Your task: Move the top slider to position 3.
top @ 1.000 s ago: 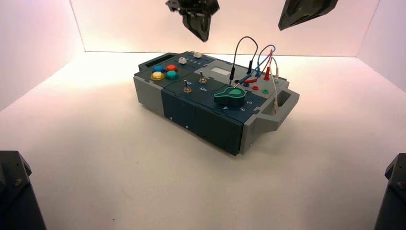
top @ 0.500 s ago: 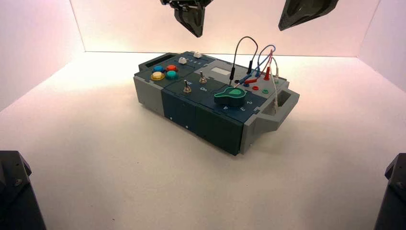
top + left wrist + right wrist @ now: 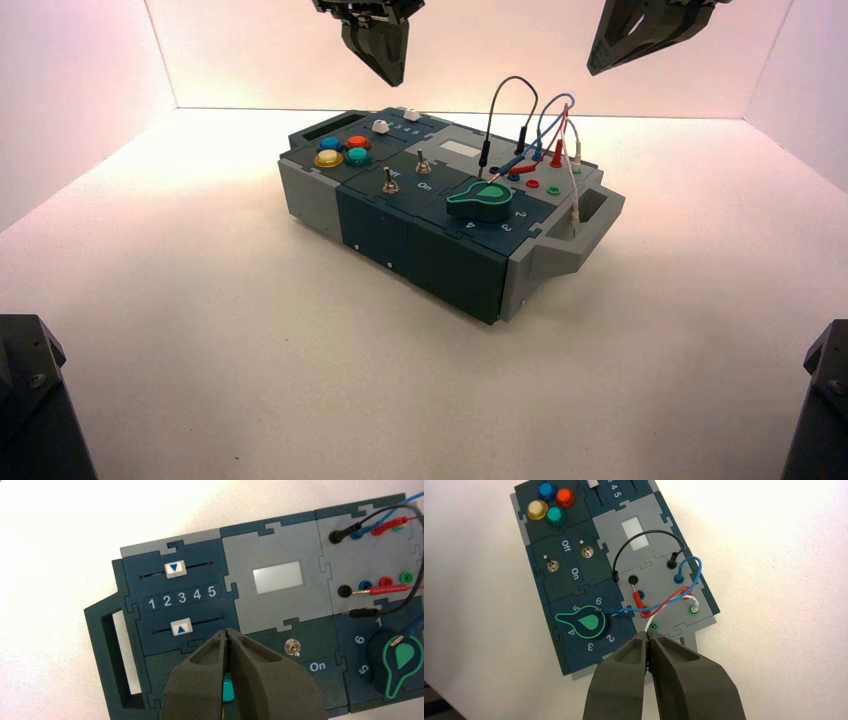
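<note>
Currently noted at the left end of the box (image 3: 450, 220): grey carrying handle (image 3: 322, 130). Next to it, a cluster of four buttons: yellow (image 3: 328, 158), blue (image 3: 331, 143), red (image 3: 358, 142) and green (image 3: 358, 157). Just beyond the cluster, on dark blue panelling, lower slider (image 3: 381, 127), its white knob set between digits 2 and 3 per the left wrist view. Farther back, on the far edge side of the digit row, top slider (image 3: 412, 115), with white knob at mid-track, in line with position 3 (image 3: 182, 597). Left gripper (image 3: 395, 82) found raised above the far side of the box, near the sliders in the high view, clenched with tips together, gripping nothing and clear of both knobs. Toward the middle, two metal toggle switches (image 3: 390, 182), standing on the dark panel. Behind and to the right, pale blank window (image 3: 461, 148) in a grey panel. Nearer the front, green dial (image 3: 482, 202), with pointer between 4 and 5 per the right wrist view. At right, black, blue, red and white wires (image 3: 541, 110) looped over coloured sockets. Right gripper (image 3: 595, 70) located high over the far right side, likewise clenched and unloaded. At the right end, second grey handle (image 3: 600, 225).
</note>
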Robot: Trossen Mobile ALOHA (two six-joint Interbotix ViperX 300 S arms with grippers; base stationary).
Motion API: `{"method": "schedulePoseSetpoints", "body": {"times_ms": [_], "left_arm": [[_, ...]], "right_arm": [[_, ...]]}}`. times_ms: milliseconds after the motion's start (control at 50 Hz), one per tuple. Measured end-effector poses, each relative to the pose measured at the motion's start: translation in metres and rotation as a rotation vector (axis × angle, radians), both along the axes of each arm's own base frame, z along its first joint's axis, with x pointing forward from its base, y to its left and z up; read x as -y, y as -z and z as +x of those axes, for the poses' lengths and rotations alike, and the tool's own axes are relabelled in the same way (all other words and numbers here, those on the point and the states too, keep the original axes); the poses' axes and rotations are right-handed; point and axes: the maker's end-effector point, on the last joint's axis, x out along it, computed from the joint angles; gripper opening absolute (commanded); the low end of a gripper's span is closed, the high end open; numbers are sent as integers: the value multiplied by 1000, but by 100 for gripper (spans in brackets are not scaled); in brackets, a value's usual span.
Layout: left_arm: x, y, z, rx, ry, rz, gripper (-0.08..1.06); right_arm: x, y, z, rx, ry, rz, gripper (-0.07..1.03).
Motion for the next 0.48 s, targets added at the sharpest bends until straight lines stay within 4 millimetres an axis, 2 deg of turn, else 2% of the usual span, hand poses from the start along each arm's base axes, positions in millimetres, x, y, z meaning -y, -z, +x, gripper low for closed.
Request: {"method": "schedulePoseSetpoints", "body": {"times_ms": [480], "left_arm": [[-6, 3, -10, -59, 13, 29, -3]], "right_arm": [[3, 6, -4, -16, -8, -22, -2]]}}
